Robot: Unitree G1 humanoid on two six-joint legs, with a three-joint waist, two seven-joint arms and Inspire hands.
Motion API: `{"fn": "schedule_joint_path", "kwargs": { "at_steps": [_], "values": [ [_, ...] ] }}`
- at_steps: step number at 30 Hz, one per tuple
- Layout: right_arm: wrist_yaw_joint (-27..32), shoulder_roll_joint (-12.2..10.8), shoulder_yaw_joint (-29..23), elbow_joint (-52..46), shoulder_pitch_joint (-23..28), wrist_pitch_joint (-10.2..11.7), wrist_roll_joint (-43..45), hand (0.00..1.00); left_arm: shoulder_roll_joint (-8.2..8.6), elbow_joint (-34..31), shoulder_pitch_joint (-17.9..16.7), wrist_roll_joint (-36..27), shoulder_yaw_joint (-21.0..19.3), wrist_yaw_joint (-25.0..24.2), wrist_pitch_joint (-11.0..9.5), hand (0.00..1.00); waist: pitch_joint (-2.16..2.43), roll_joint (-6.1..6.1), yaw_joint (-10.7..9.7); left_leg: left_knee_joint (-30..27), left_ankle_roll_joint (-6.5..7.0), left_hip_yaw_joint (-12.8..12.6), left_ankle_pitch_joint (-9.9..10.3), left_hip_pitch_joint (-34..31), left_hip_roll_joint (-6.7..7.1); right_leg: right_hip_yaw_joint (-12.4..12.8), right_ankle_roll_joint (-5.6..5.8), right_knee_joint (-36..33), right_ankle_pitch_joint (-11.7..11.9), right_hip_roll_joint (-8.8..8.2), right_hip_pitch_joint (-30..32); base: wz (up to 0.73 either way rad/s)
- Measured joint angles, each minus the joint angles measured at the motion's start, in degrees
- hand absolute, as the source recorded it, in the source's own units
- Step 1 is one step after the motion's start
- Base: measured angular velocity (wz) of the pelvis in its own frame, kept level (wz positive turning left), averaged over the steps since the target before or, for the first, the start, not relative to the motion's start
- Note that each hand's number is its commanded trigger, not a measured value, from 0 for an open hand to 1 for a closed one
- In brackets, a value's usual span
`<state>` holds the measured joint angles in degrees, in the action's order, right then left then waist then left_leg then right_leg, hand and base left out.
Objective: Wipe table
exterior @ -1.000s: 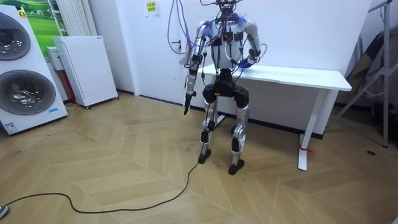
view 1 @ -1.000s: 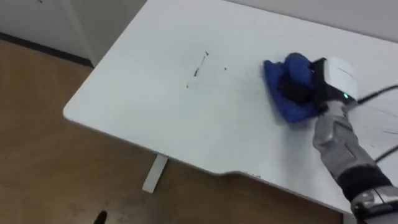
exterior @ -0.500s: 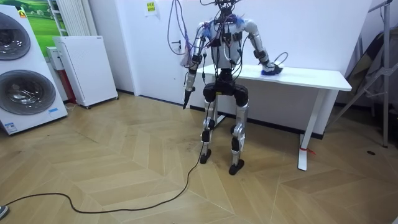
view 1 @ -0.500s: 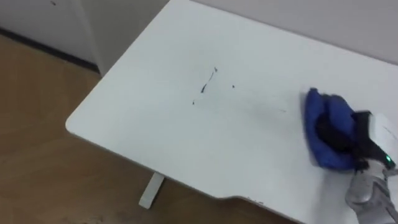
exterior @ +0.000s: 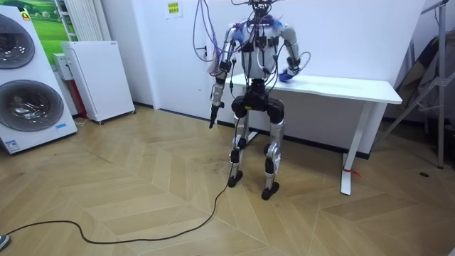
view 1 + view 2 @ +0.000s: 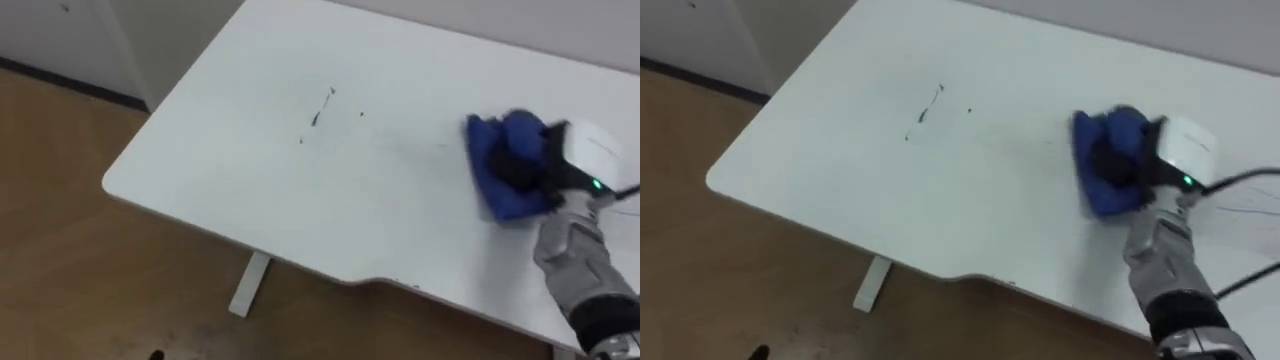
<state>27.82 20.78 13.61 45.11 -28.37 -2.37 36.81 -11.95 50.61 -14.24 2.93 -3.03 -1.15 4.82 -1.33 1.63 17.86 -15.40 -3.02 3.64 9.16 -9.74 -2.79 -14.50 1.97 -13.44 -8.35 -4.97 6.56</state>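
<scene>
right hand point(image 6: 582, 156) grips the blue cloth point(image 6: 493, 180) on the table point(image 6: 240, 190); i judge the dark marks point(image 6: 319, 112) still unwiped.

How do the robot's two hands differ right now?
The right hand is up at the white table, lying on a blue cloth; the left hand hangs low beside the thigh. The right hand touches cloth, while the left hand touches neither cloth nor table. Both look dark.

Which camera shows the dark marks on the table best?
Left eye view: the dark marks lie mid-frame on the white table, apart from the blue cloth. The right eye view shows them similarly; the room view is too distant.
</scene>
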Motion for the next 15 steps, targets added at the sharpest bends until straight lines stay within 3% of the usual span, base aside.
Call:
{"fn": "schedule_joint_path", "kwargs": {
  "at_steps": [5,6,9,12,15],
  "values": [
    [-0.4,0.0,0.2,0.5,1.5,2.1,-1.0,1.0,-0.16,-0.7,-1.1,0.1,0.0,-0.3,0.0,0.0,0.11,0.33,-0.8,0.1,0.06,0.4,0.0,-0.1,0.4,-1.4,0.36,0.9,-0.3,-0.38,-1.6,0.31],
    [-0.4,0.0,-1.2,2.3,4.1,2.7,-1.0,1.0,-0.18,-0.7,-1.7,0.1,-0.1,-0.3,0.0,0.0,0.15,0.4,-1.9,0.1,0.06,0.5,0.0,0.4,0.5,-1.4,0.36,0.8,-0.3,-0.47,-2.5,0.36],
    [2.2,-0.2,-8.2,1.5,13.3,8.1,-4.7,1.0,-0.21,-2.3,-4.6,0.3,-1.0,-0.2,-0.1,0.0,0.3,0.76,-6.2,0.1,0.07,-0.5,0.0,1.8,0.97,-2.8,0.42,1.6,-0.3,-0.87,-5.3,0.39],
    [3.5,-0.2,-15.0,1.7,21.3,10.0,-6.9,1.0,-0.4,-3.4,-6.6,2.3,-4.2,0.7,-0.1,0.0,1.3,2.29,-8.7,0.1,0.47,-1.4,0.2,3.6,1.19,-2.8,0.64,3.0,-0.4,-1.02,-7.9,0.06],
    [3.5,-0.1,-20.9,3.9,27.3,10.0,-9.6,1.0,-0.44,-3.6,-6.6,2.6,-7.0,0.7,-0.2,0.0,2.14,3.03,-11.1,0.1,0.63,-2.1,0.3,5.2,1.14,-2.8,0.71,2.9,-0.5,-0.98,-9.8,0.05]
  ]
}}
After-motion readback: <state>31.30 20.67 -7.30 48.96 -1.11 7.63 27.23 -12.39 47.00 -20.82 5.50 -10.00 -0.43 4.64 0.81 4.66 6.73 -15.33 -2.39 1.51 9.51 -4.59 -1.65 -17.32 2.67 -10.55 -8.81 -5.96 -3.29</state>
